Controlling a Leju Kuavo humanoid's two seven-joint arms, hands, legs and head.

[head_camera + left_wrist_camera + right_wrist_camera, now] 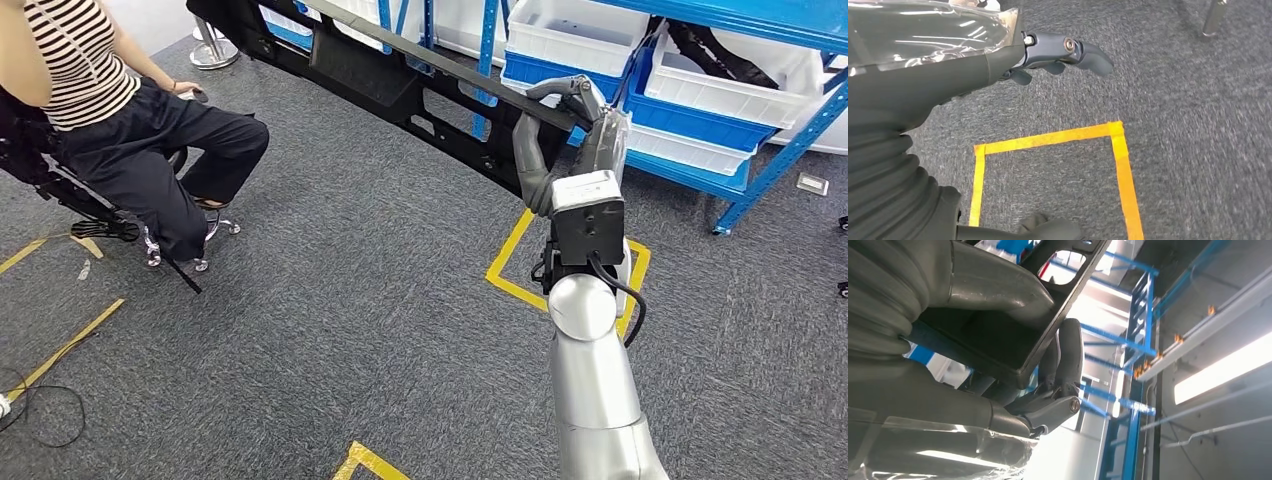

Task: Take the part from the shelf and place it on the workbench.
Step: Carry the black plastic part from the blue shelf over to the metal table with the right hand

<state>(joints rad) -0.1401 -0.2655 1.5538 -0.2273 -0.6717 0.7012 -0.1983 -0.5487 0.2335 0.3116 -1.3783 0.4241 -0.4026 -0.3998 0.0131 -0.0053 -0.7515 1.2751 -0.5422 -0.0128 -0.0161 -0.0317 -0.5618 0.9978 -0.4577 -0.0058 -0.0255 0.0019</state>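
Observation:
The part is a long black plastic panel with cut-outs, held off the floor and slanting from the top left down to my right hand. That hand grips the panel's near end in front of the blue shelf. In the right wrist view my right hand has its thumb over the panel's edge and dark fingers wrapped under it. My left hand hangs over the grey carpet, its fingers apart and nothing in them.
A person sits on a chair at the left, legs stretched toward the middle. White bins fill the blue shelf at the top right. Yellow tape squares mark the carpet; one yellow tape square lies under my left hand.

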